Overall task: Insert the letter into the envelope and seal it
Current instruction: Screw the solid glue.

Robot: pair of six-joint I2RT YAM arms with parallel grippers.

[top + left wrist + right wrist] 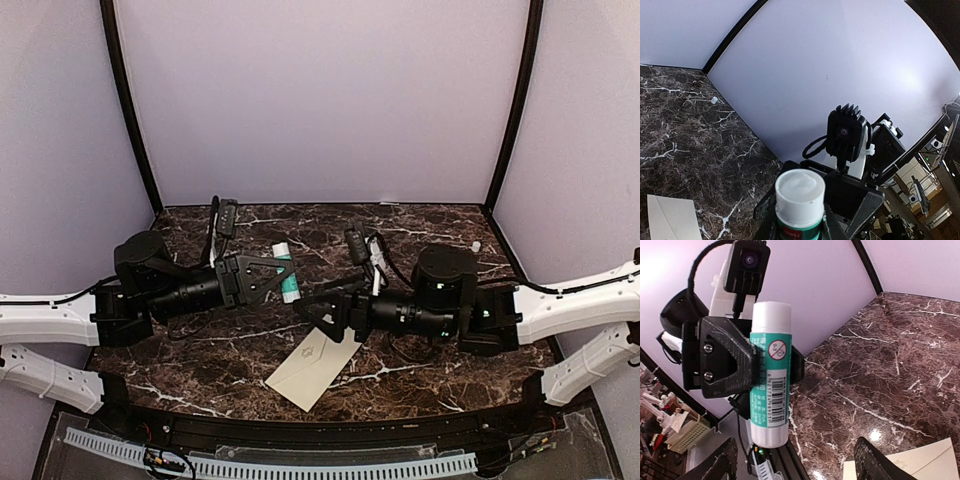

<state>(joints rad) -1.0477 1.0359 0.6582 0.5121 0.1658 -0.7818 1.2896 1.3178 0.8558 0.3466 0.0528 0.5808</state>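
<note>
The left gripper [274, 278] clenches a glue stick [284, 256] level in mid-air, apparently presenting it to the released, empty right gripper [325, 312], while the envelope [313, 368] lies flat on the table [200, 370] just below them, awaiting sealing, and the letter is not visible.

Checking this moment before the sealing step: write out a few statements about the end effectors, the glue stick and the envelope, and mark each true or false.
1. The left end effector grips a glue stick. True.
2. The right end effector is shut on the envelope. False: its jaws stand wide open with nothing between them.
3. The envelope lies flat on the marble table, towards the near edge. True.
4. The glue stick lies on the table beside the envelope. False: it is held off the table, upright in the right wrist view.
</note>
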